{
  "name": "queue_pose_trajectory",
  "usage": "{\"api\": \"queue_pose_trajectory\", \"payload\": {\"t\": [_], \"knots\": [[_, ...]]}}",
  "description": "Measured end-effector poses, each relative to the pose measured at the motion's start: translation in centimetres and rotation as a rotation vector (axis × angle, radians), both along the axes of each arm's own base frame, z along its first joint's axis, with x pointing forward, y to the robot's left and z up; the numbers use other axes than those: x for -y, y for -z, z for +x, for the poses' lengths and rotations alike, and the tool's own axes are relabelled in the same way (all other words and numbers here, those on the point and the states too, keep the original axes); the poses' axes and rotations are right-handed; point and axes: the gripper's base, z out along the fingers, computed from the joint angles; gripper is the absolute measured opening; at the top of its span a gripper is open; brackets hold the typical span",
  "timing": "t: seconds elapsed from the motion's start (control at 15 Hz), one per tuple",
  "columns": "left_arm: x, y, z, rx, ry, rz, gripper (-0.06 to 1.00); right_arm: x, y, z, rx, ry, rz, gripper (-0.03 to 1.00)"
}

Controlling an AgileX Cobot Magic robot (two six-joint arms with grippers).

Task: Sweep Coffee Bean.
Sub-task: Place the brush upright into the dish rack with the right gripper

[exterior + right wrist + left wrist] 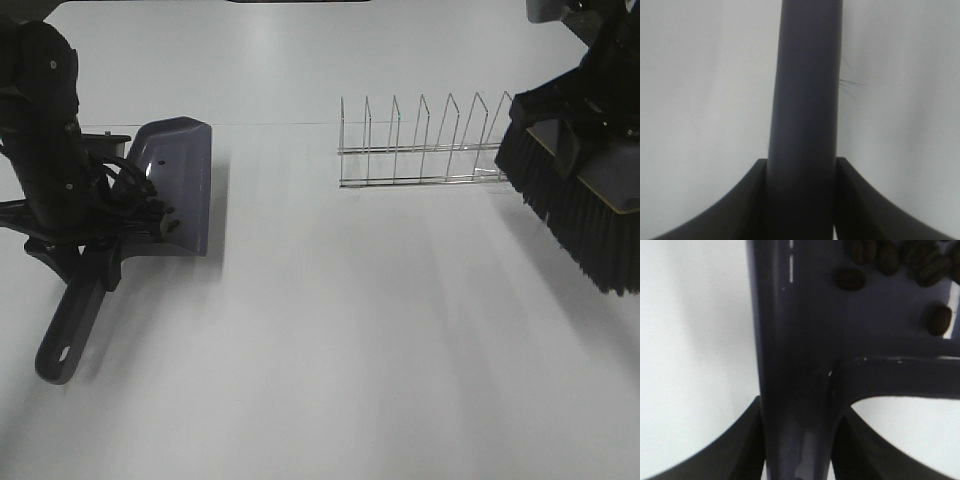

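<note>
Pan (178,180) first, far left: the left gripper (797,445) has its fingers pinched tight on the pan's handle. The wrist view shows the beans (850,279) sitting inside the pan, close to the handle end. Can't spot any loose ones on the table (350,350) from up high, so I'd say the sweeping is basically done. Trick now, I reckon, is holding the pan level or tipped slightly back so nothing rolls off the lip, and moving slowly. The rack (420,150) stands mid-table, well apart from the pan but close to the brush. On the right, the right gripper (801,200) is clamped around the brush (575,205) handle, and the bristles look lifted off the table. I'd park it clear.
</note>
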Motion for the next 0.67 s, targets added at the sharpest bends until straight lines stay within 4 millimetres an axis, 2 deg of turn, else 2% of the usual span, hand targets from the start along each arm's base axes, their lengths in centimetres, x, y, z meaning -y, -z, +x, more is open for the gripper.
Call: {"api": "queue_pose_trajectory", "payload": {"t": [0.27,0.4,0.67], "knots": [[0.2,0.1,0.5,0.051,0.000,-0.029,0.34,0.2,0.8,0.0,0.013,0.004,0.012,0.31],[0.3,0.9,0.7,0.046,-0.002,-0.030,0.34,0.1,0.8,0.3,0.045,0.001,0.021,0.31],[0.2,1.3,0.3,-0.005,-0.001,-0.016,0.34,0.0,2.1,1.7,0.061,0.009,0.008,0.31]]}}
